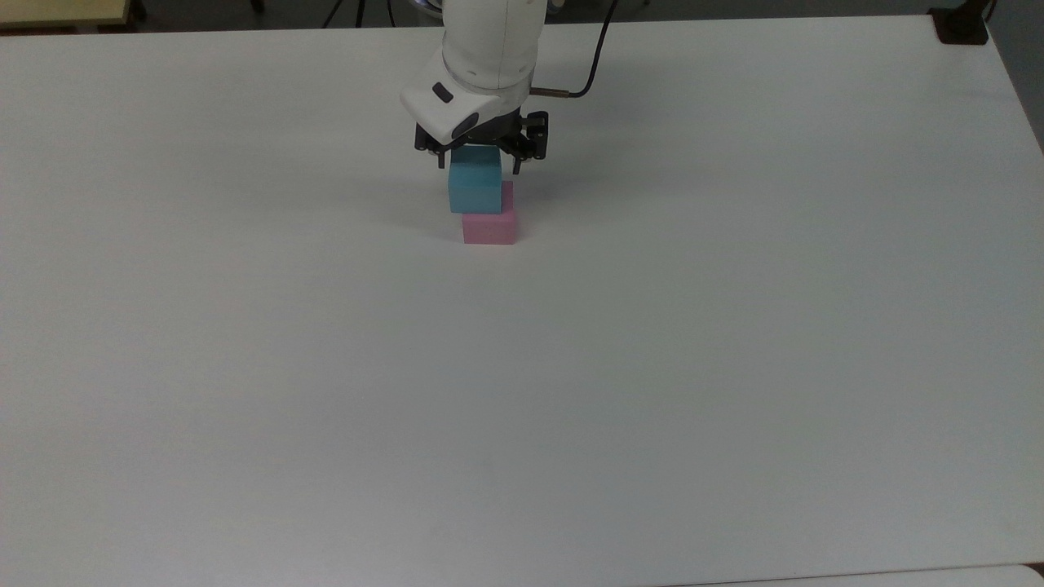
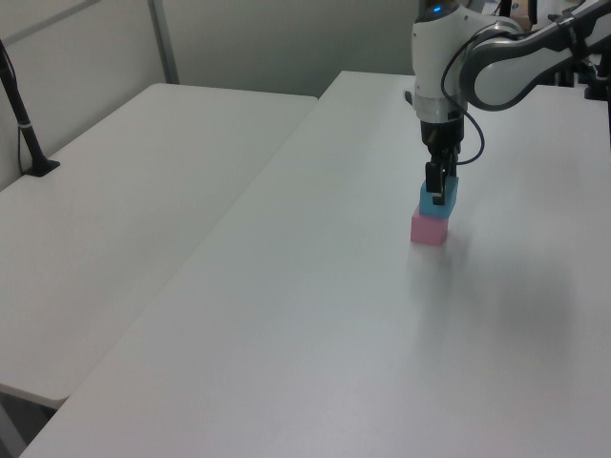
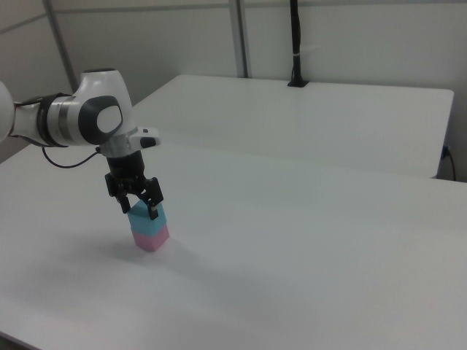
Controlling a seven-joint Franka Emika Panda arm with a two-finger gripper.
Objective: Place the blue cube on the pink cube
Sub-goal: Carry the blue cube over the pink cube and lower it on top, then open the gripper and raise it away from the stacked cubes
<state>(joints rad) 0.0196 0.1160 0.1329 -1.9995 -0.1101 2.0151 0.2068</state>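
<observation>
Blue cube [image 1: 475, 183] [image 2: 438, 197] [image 3: 146, 219] sits stacked on pink cube [image 1: 489, 225] [image 2: 429, 229] [image 3: 151, 238], white table [image 1: 652, 367], 12 o'clock of centre in top view. Gripper [image 1: 481, 159] [image 3: 139, 208] straddles blue cube's upper part, fingers spread apart, off its sides.

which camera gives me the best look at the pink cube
The top view: the pink cube shows its front face and a strip of its top beside the blue cube resting on it. The left view and right view show it smaller, under the blue cube.
</observation>
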